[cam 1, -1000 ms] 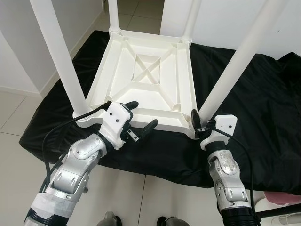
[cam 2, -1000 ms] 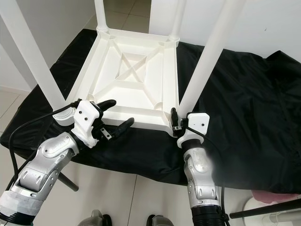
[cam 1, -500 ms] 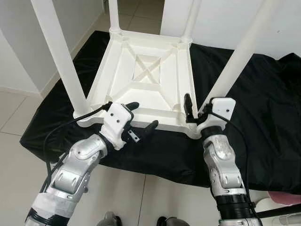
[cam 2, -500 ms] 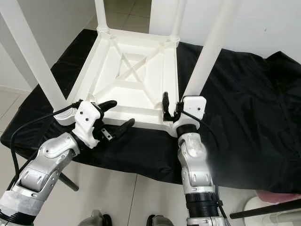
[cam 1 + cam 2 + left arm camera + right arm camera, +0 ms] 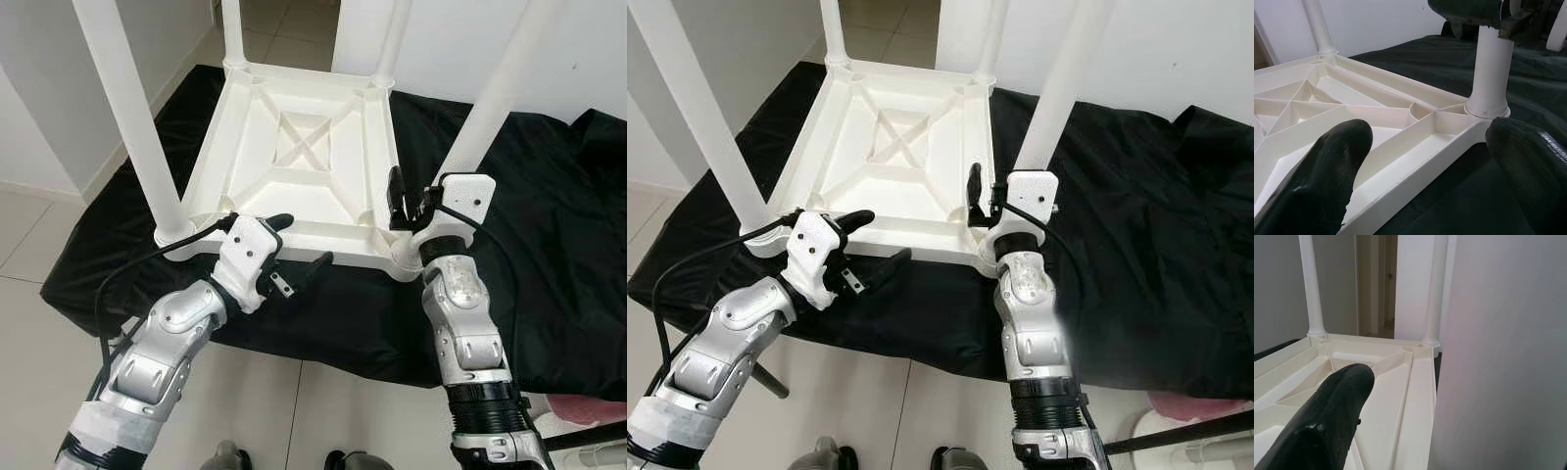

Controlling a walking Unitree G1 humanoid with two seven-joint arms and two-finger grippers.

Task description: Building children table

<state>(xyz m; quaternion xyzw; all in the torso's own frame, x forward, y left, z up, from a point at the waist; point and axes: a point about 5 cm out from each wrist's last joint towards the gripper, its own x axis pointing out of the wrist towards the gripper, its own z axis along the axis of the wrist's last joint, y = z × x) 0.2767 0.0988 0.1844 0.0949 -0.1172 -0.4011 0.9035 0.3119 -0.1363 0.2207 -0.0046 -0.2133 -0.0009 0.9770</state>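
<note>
A white plastic children's table [image 5: 294, 166] lies upside down on a black cloth [image 5: 549, 245], with its legs pointing up. My left gripper [image 5: 299, 245] is open and straddles the table's near rim [image 5: 1415, 181], one finger over the underside ribs and the other outside the rim. My right gripper [image 5: 415, 196] is at the near right leg [image 5: 490, 108], above its base. One black finger [image 5: 1327, 416] stands apart from that leg [image 5: 1498, 352] on its inner side. The other finger is hidden behind the leg. The near left leg [image 5: 132, 117] stands beside my left wrist.
The cloth-covered surface ends at a front edge just under my forearms, with tiled floor [image 5: 29, 235] below. White walls stand at the left and behind, and a doorway [image 5: 1376, 284] lies beyond the far legs. A pink object [image 5: 588, 411] and a black bar sit low on the right.
My right gripper has risen from the table's near right corner and now sits higher against the near right leg, above its base. The left gripper has barely moved.
</note>
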